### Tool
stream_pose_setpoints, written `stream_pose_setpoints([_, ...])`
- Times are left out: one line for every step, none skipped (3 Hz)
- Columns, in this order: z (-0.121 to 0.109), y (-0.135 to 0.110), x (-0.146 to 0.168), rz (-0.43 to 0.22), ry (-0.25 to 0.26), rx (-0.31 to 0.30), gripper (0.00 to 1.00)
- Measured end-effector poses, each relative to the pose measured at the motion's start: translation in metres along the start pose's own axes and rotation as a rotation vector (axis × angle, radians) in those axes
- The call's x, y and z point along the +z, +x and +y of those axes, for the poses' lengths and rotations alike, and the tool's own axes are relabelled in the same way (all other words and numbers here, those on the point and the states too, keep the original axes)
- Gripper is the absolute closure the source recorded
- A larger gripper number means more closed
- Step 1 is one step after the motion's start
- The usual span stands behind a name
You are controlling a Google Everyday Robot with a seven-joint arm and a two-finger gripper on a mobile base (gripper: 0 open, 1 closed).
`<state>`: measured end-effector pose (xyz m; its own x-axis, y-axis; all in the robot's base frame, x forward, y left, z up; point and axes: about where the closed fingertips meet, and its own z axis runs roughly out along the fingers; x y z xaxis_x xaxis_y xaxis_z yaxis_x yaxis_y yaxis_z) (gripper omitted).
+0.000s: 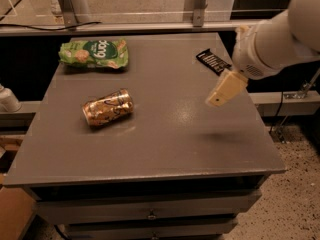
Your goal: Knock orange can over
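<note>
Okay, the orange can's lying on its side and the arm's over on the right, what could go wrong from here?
1. The shiny orange-gold metal can lies on its side on the grey flat tabletop; a nudge might roll it toward an edge.
2. The beige pincer hangs above the table's right side, near the flat black wrapped bar; a careless sweep may push that bar off.

Gripper hangs over the right edge of the tabletop, mid-depth. Orange can lies on its side left of centre. Green snack bag takes the far left corner, dark candy bar sits near the far right corner. Centre, near edge and both near corners are open; nothing between gripper and can.
</note>
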<state>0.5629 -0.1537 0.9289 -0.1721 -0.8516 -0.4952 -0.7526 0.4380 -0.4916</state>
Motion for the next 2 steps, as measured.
stream_pose_setpoints([-0.0282, 0.0346, -0.0292, -0.01, 0.078, 0.075, 0.0])
stream_pose_setpoints([-0.0282, 0.0345, -0.0292, -0.01, 0.078, 0.075, 0.0])
